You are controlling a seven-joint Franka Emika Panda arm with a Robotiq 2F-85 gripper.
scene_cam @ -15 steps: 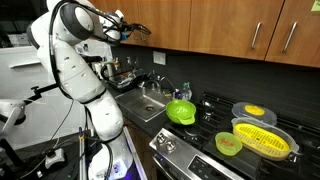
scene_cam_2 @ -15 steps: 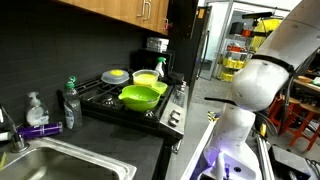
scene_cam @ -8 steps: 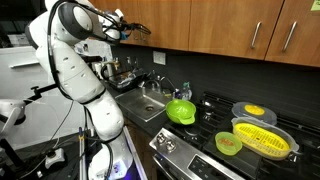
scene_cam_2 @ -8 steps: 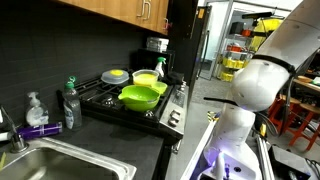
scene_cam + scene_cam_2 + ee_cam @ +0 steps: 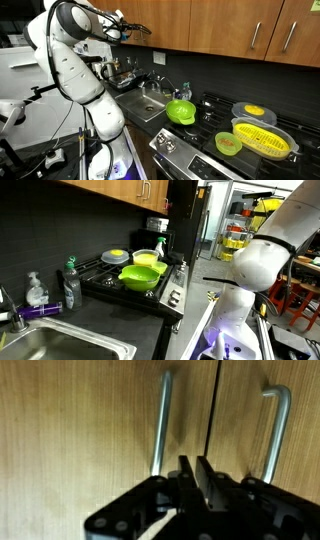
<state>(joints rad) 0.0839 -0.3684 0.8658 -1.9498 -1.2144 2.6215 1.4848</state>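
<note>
My gripper (image 5: 195, 460) is raised to the upper wooden cabinets, and in an exterior view it (image 5: 140, 29) sits right at the cabinet front. In the wrist view the two dark fingers stand almost together with only a thin slit between them and nothing in it. They point at the seam (image 5: 213, 405) between two doors. One metal bar handle (image 5: 160, 420) runs just left of the fingers, untouched. A second handle (image 5: 279, 430) is further right.
Below are a sink (image 5: 150, 106), a green bowl (image 5: 181, 111) on the stove, a small green bowl (image 5: 228, 143), a yellow colander (image 5: 262, 137) and a container lid (image 5: 250, 110). Soap bottles (image 5: 70, 280) stand beside the stove. The robot's white body (image 5: 262, 260) fills one side.
</note>
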